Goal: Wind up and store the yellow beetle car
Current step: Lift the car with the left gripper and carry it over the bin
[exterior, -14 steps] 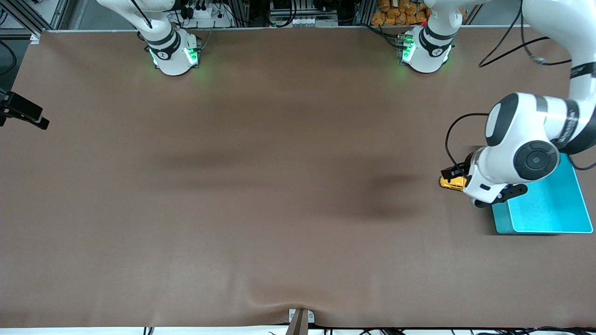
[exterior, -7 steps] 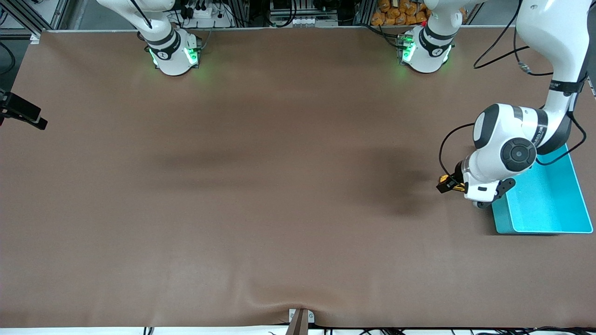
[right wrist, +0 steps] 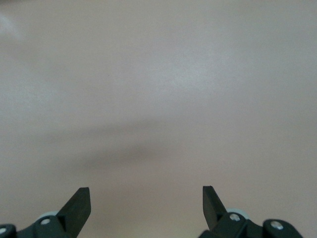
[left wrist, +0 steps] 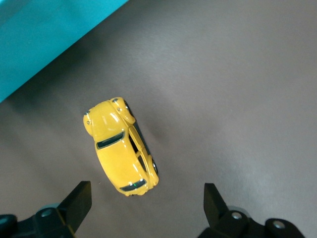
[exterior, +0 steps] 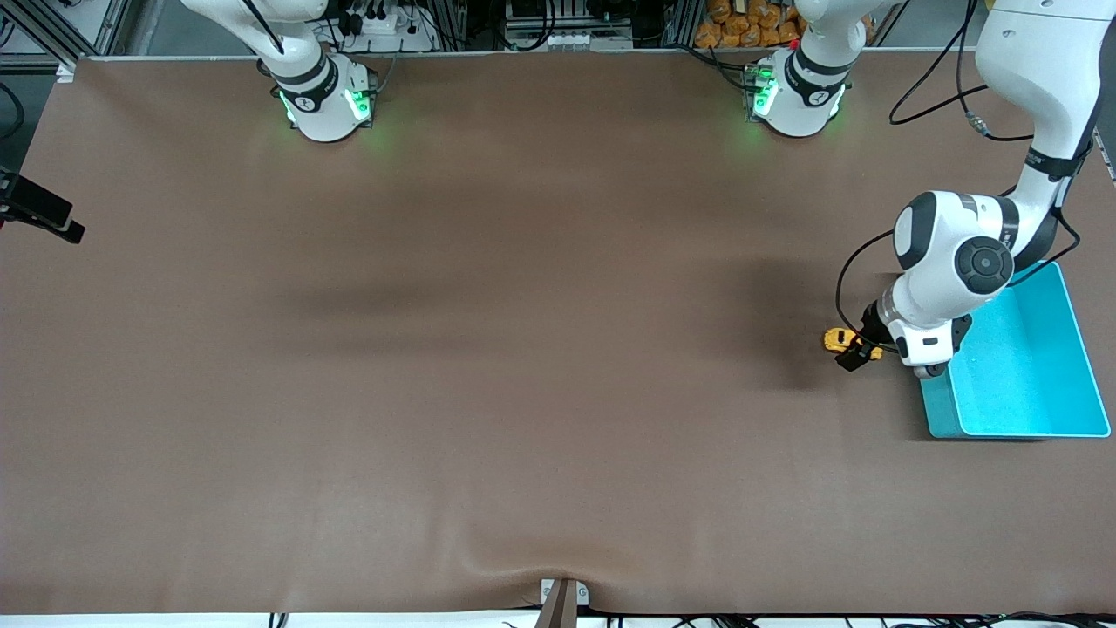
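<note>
Left gripper [left wrist: 143, 203] open over yellow beetle car [left wrist: 120, 148], right gripper [right wrist: 146, 203] open, waiting

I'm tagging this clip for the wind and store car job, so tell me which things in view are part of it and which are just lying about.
Part of the job:
- yellow beetle car, on the table beside the bin
- turquoise bin, at the left arm's end of the table
- left gripper, fingers open, over the car

Just there:
- brown table
- right gripper, open, waiting over bare table

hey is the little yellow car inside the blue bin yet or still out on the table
Out. The yellow beetle car sits on the brown table beside the turquoise bin, under the open left gripper, which is not holding it.
</note>
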`<state>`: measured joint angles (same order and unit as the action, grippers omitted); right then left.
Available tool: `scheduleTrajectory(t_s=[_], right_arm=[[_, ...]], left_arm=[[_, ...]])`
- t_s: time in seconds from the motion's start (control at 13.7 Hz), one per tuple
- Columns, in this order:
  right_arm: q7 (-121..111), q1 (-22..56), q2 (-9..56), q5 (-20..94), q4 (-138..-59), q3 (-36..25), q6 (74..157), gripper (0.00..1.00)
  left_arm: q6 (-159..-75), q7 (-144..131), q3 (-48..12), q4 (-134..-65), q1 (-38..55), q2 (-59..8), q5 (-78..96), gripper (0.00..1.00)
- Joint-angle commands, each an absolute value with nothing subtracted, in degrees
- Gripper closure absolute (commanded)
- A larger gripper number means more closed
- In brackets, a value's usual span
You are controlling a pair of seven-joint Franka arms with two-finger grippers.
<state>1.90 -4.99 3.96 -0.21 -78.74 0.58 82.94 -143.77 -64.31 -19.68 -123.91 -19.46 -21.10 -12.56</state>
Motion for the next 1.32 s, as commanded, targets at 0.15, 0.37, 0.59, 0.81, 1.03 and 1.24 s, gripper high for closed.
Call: scheduleTrajectory(t_s=[0.15, 0.37, 0.59, 0.81, 1.03, 1.24], right_arm=[[2.0, -5.7, 3.1, -1.0, -79.6, 1.1, 83.5, 0.00], [2.1, -5.6, 3.2, -0.9, -79.5, 1.1, 83.7, 0.00], [2.1, -5.5, 3.2, -0.9, -79.6, 1.1, 83.9, 0.00], [2.1, -5.6, 3.1, -0.9, -79.5, 1.1, 83.8, 0.00], [2.1, -5.6, 3.1, -0.9, -79.5, 1.1, 83.8, 0.00], [2.1, -5.7, 3.1, -1.0, -79.5, 1.1, 83.8, 0.00]], left_arm=[[-151.1, -67.2, -20.2, -128.8, -23.4, -21.4, -12.5, 0.00], [-153.9, -67.2, -20.2, -128.6, -24.5, -23.4, -9.1, 0.00], [-154.1, -67.3, -20.2, -128.4, -24.3, -24.6, -8.4, 0.00], [-155.2, -67.2, -20.2, -128.4, -24.2, -25.5, -8.5, 0.00], [-155.8, -67.4, -20.2, -128.3, -23.8, -25.7, -8.6, 0.84], [-155.8, -70.6, -20.2, -128.2, -24.3, -24.9, -8.5, 1.00]])
